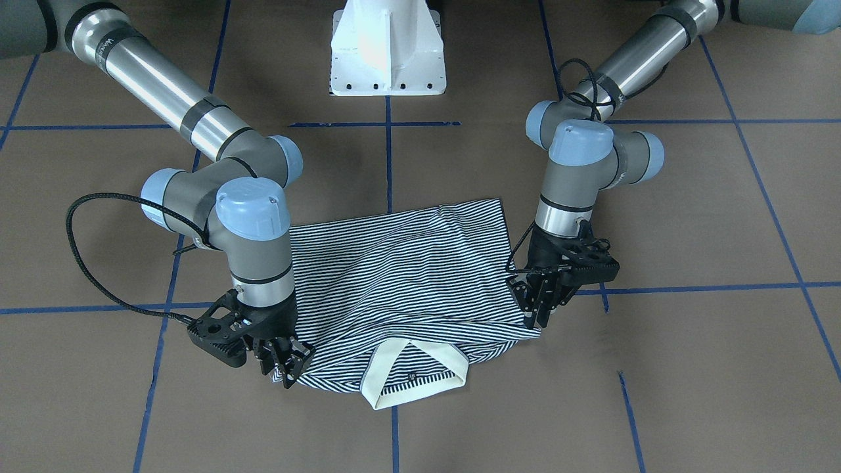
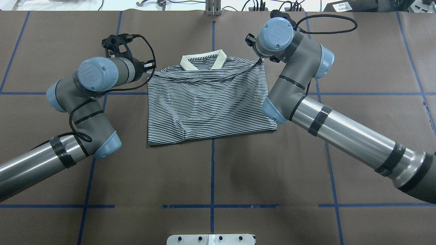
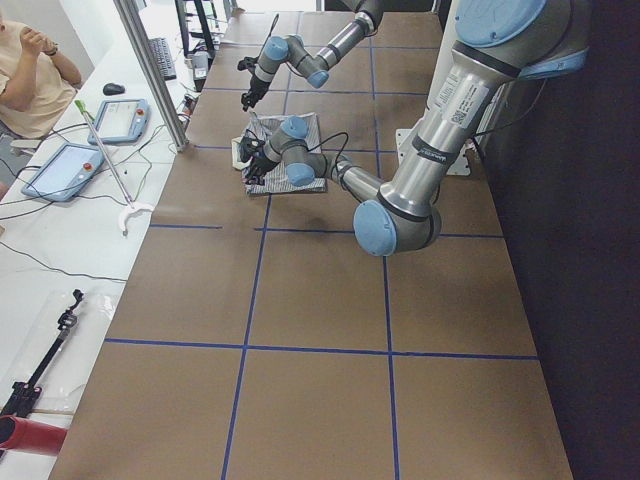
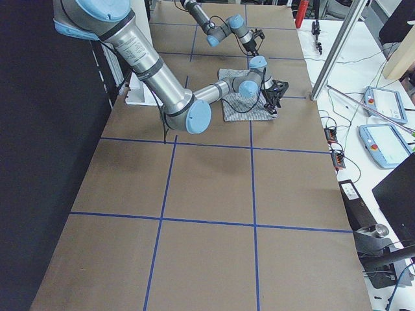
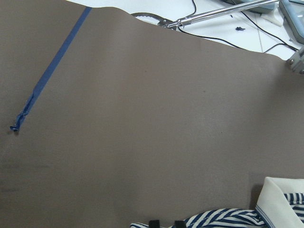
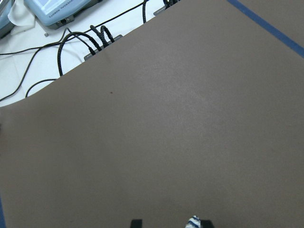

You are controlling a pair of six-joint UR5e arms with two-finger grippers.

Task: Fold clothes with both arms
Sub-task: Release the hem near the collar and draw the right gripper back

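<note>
The navy-and-white striped polo shirt point(image 2: 207, 102) lies on the brown table, folded so its near part is doubled up toward the cream collar point(image 2: 204, 61) at the far edge. My left gripper point(image 1: 537, 318) is slightly open at the shirt's corner point(image 5: 223, 219) beside the collar. At the opposite corner, my right gripper point(image 1: 287, 371) is partly open at the striped cloth. Both wrists cover most of their fingers from overhead. Between the two grippers the shirt point(image 1: 407, 276) has soft wrinkles.
The white pedestal base point(image 1: 387, 52) stands at the robot's side of the table. Blue tape lines point(image 2: 213, 163) grid the brown surface. Past the far edge are cables point(image 6: 80, 42), control tablets point(image 3: 70, 165), an aluminium post point(image 3: 150, 70) and a seated person point(image 3: 30, 80).
</note>
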